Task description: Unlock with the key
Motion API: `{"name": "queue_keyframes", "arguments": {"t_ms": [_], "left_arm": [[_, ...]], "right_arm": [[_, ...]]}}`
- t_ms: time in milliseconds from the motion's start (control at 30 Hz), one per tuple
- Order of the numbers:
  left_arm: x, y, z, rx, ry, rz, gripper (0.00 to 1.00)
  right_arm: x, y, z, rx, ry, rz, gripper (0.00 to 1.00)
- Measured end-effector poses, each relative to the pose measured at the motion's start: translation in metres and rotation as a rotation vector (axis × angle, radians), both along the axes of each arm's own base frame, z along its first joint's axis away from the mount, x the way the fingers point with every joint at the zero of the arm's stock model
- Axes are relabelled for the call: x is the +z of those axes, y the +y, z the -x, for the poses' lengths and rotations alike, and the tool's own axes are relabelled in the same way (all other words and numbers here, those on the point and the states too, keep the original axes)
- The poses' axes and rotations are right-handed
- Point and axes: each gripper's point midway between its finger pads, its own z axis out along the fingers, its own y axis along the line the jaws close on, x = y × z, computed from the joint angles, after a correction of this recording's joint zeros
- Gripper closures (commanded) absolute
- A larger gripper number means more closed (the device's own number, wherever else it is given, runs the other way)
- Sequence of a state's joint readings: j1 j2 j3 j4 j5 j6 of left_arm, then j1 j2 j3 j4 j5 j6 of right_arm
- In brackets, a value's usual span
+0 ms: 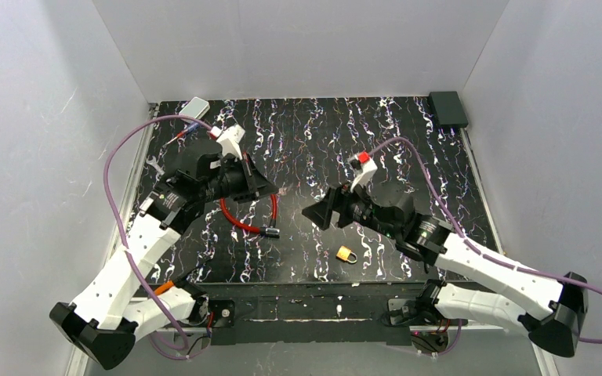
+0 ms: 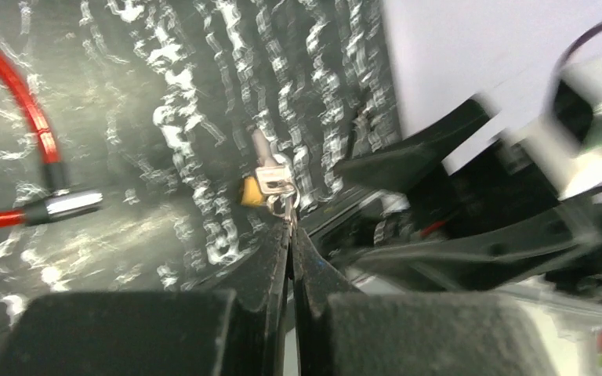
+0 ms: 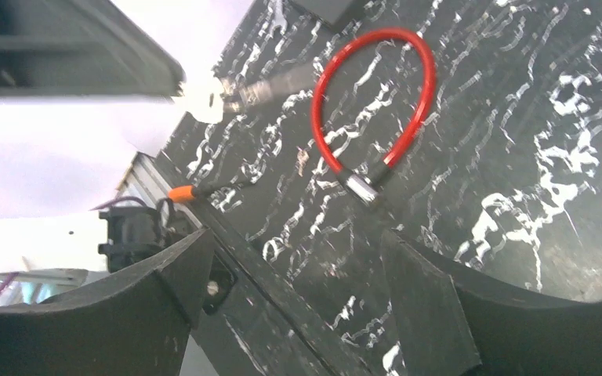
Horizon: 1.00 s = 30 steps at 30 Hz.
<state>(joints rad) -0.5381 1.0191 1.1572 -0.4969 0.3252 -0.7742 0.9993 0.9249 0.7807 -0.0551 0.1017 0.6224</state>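
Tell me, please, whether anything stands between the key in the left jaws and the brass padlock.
Nothing visible does: bare table lies between the key and the padlock. The red cable lock lies aside, and the right gripper, jaws open, hovers nearby.

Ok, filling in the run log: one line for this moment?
left pincer: shut on key | right pincer: open | padlock: lying on table

Your top view looks down from above and behind both arms, taking in the whole worktop (image 1: 306,133). Your two wrist views sit low and close, skimming across that surface at a tilt. All three share the red cable lock (image 1: 233,220).
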Motion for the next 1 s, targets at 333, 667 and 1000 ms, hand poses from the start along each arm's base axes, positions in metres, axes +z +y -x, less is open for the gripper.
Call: {"name": "queue_keyframes", "arguments": {"t_ms": [333,667,1000], "left_arm": [[-0.02,0.024,0.021,-0.271,-0.183,-0.3,1.0],[0.006,0.018,0.057,-0.506,-0.387,-0.241,1.0],[0.03,0.003,0.079,-0.638,-0.461,-0.106,1.0]], "right_arm": [[0.045,0.033,-0.006,0.086,-0.066,-0.074,0.12],[0.07,0.042,0.02,0.261,-0.165,-0.139,0.23],[0.085,0.053,0.046,0.429,-0.19,-0.214,0.39]]}}
